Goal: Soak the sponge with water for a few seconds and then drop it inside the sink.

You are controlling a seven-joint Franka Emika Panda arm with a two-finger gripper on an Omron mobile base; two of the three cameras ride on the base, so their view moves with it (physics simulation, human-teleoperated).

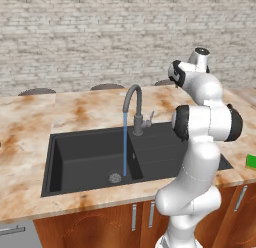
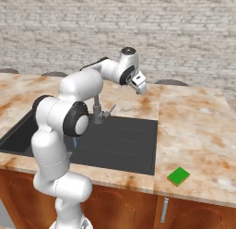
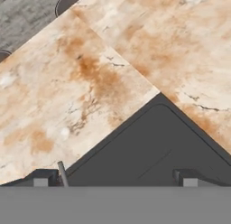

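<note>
The green sponge [image 2: 178,176] lies flat on the counter right of the sink, near the front edge, and shows at the frame edge as the sponge [image 1: 251,161]. A thin blue water stream [image 1: 125,147] falls from the grey faucet [image 1: 134,108] onto the basin floor beside the drain [image 1: 115,178] of the black sink [image 1: 75,157]. My gripper [image 2: 141,88] hangs open and empty, high above the sink's back right corner, far from the sponge. In the hand view my gripper [image 3: 115,179] looks down on the drainboard corner [image 3: 158,146].
Marble counter [image 2: 198,126] spreads wide to the right of the sink. The sink's drainboard [image 2: 120,142] lies between basin and sponge. Dark round stool tops [image 1: 107,86] stand behind the counter before a brick wall. Wooden cabinet doors [image 1: 100,224] run below.
</note>
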